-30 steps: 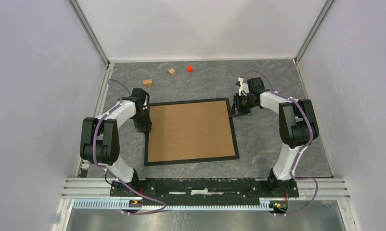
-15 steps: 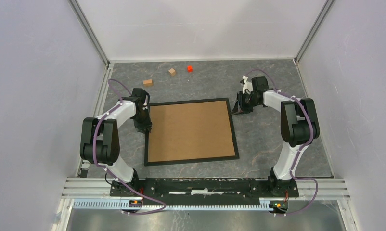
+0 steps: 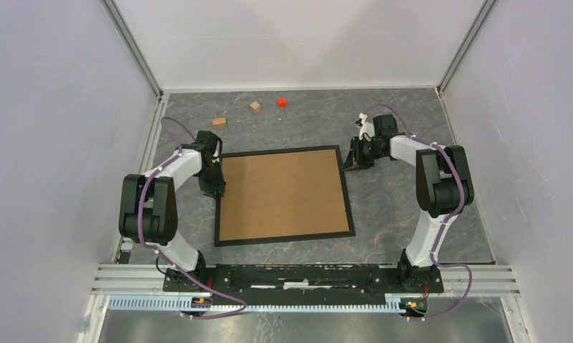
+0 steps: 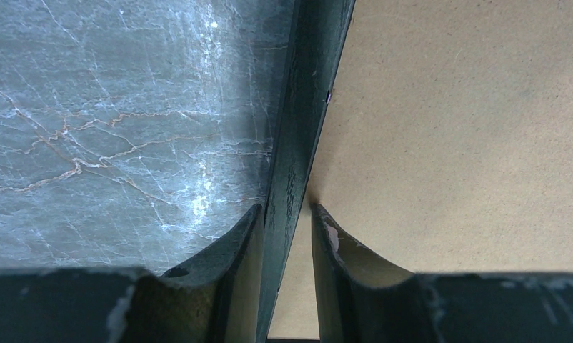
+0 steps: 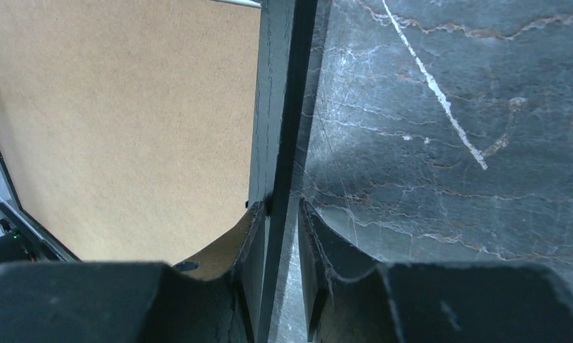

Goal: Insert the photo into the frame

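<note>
The black frame [image 3: 283, 239] lies flat on the grey marbled table with a brown backing board [image 3: 280, 193] filling it. No photo shows. My left gripper [image 3: 218, 191] stands over the frame's left edge. In the left wrist view its fingertips pinch the black rail [image 4: 305, 86], and the gripper [image 4: 286, 207] is shut on it. My right gripper [image 3: 351, 164] is at the frame's right edge near the far corner. In the right wrist view it [image 5: 280, 202] straddles the rail [image 5: 276, 86], one finger against it, a sliver of table beside the other.
Two small wooden blocks [image 3: 219, 122] [image 3: 255, 106] and a red block [image 3: 281, 101] lie on the table beyond the frame. White walls close in the table on three sides. The arm bases stand at the near edge.
My right wrist has shifted a little to the right at the frame's far right corner. The frame and the left arm have not moved.
</note>
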`<state>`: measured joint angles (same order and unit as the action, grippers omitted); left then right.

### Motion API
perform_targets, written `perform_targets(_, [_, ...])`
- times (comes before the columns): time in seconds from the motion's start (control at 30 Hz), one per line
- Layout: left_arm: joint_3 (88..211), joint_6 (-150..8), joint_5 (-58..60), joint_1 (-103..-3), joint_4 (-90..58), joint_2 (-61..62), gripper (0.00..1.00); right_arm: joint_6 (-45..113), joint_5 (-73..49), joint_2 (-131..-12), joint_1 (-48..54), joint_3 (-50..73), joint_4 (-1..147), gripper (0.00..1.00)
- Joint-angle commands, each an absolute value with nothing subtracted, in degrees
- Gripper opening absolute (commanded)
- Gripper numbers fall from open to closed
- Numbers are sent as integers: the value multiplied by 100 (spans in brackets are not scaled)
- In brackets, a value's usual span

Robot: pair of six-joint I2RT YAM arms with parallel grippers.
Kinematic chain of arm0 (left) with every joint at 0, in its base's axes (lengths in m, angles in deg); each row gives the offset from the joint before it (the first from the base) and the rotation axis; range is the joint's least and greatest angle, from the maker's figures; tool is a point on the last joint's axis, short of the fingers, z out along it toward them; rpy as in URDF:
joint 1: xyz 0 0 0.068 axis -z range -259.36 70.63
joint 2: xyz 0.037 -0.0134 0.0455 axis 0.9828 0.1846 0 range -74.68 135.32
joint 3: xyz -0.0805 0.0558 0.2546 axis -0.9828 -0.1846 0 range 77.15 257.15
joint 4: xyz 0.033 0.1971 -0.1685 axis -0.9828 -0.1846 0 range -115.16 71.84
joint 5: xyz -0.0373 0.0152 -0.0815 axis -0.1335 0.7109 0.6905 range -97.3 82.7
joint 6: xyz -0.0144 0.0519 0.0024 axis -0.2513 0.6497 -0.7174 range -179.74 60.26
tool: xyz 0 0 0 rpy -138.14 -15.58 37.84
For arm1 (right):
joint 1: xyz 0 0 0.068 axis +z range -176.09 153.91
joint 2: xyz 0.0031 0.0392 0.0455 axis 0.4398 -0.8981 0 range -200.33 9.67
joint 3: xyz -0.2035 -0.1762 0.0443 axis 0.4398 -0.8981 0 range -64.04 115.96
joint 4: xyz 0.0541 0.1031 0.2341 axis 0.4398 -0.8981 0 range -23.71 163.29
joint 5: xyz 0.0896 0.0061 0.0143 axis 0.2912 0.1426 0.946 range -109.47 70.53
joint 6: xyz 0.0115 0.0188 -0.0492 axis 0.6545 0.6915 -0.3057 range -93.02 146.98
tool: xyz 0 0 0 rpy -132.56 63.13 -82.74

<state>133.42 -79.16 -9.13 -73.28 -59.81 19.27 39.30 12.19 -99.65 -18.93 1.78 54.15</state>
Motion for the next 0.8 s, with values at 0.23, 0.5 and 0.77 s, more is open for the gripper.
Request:
perform_targets(0.23, [13155, -7749, -757, -7185, -6002, 2195, 36, 3849, 1158, -10050, -1668, 153, 5355, 28])
perform_targets(0.5, [13155, -7749, -757, -7180, -6004, 2183, 36, 3941, 690, -10173, -1553, 101, 5333, 27])
perform_targets(0.77, [13164, -7749, -757, -7154, -5999, 2209, 36, 4144, -349, -10382, -1123, 3, 5229, 27])
